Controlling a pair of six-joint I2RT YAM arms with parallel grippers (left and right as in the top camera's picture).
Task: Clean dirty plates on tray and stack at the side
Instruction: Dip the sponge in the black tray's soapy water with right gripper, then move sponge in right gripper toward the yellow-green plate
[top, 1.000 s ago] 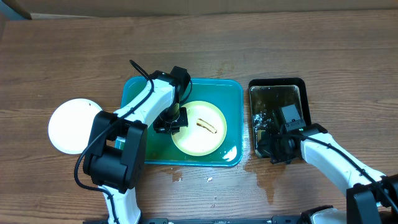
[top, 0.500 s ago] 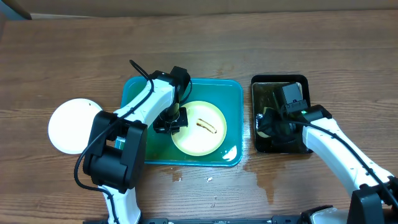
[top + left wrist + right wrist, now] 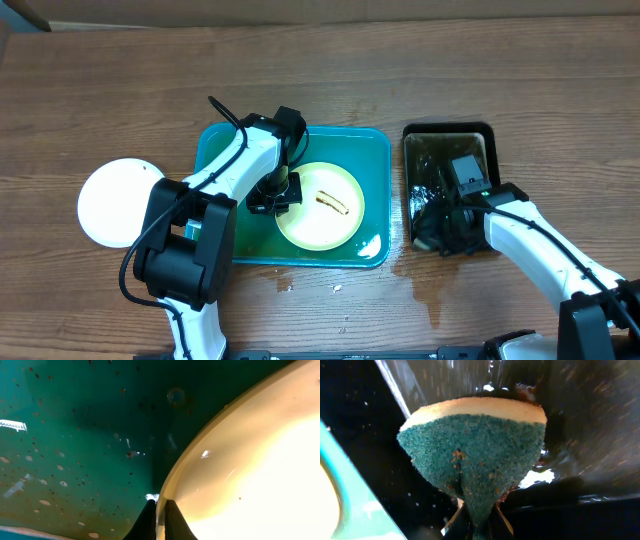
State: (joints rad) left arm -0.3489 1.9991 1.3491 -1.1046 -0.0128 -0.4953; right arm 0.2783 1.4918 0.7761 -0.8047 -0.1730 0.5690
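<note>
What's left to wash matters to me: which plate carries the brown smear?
The yellow-green plate on the teal tray; the white plate outside it looks clean.

From above, the left arm (image 3: 225,175) covers the 9 o'clock rim of the pale plate (image 3: 325,215). The left end effector (image 3: 159,516) only shows as 2 tips at the wrist view's bottom edge. The right end effector (image 3: 479,527) is mostly buried under the sponge (image 3: 472,445). The white plate (image 3: 115,202) at the 9 o'clock side of the tabletop (image 3: 500,60) could be 1 or 2 stacked, can't tell. The right arm (image 3: 540,250) hides the 6 o'clock end of the black tray (image 3: 445,140).
</note>
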